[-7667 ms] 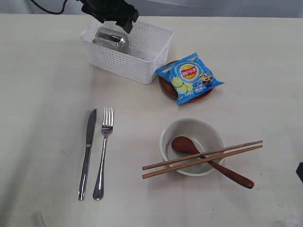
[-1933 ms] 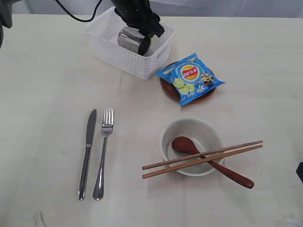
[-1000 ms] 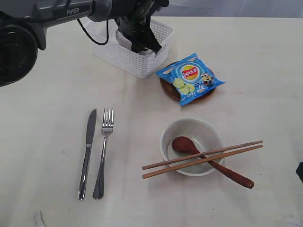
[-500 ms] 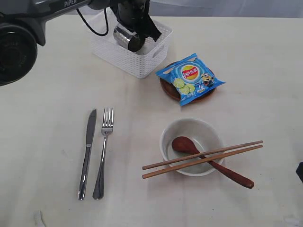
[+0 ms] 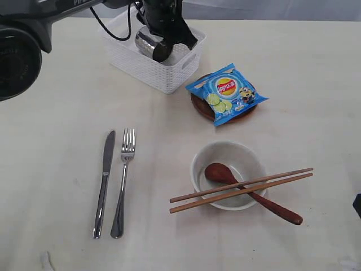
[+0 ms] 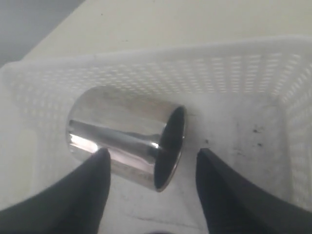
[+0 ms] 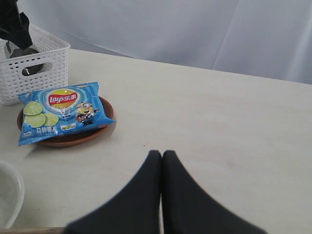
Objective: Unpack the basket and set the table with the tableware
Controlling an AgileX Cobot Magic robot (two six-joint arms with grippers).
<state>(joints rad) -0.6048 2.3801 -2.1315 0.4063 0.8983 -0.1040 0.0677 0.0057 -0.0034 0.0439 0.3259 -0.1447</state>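
Exterior: left gripper (image 5: 167, 39) is down in the basket (image 5: 148, 71) on the table's (image 5: 56, 113) far side, over the cup (image 5: 148, 40); left wrist: fingers (image 6: 92, 190) spread, cup lying between, ungripped; right wrist: right gripper (image 7: 162, 158) clamped shut, empty.

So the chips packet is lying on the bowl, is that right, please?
Not quite. The chips packet lies on the brown plate, not on the bowl, as the exterior view shows.
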